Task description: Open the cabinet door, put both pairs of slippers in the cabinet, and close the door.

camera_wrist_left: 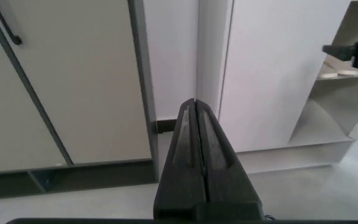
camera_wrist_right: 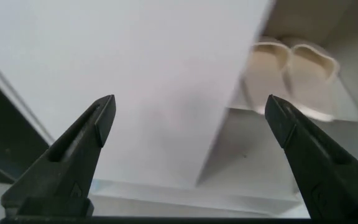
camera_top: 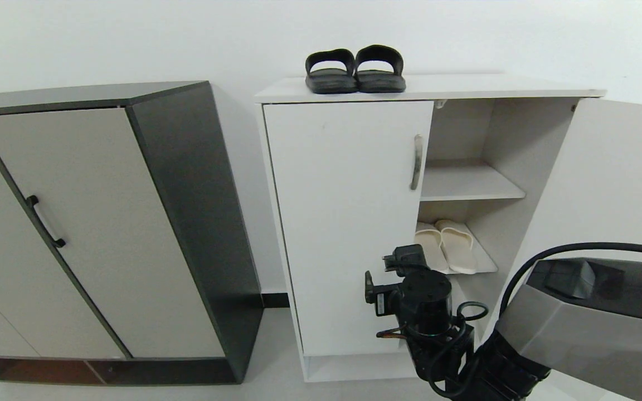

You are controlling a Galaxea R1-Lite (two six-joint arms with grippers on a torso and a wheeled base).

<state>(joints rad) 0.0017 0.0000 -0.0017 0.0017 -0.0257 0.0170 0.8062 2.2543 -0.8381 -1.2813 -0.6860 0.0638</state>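
Observation:
A pair of black slippers [camera_top: 355,70] sits on top of the white cabinet [camera_top: 349,223]. Its right door [camera_top: 611,178] stands swung open and its left door is closed. A cream pair of slippers [camera_top: 446,245] lies on the lower shelf inside; the right wrist view has the cream slippers [camera_wrist_right: 291,68] just ahead. My right gripper [camera_wrist_right: 190,106] is open and empty, low in front of the cabinet by the closed door's edge. My left gripper [camera_wrist_left: 196,107] is shut on nothing, about as high as the right one, facing the gap between the two cabinets.
A dark grey cabinet [camera_top: 103,223] with a pale closed door stands to the left, close beside the white one. The upper shelf [camera_top: 468,184] of the white cabinet holds nothing. A metal handle [camera_top: 417,161] is on the closed door.

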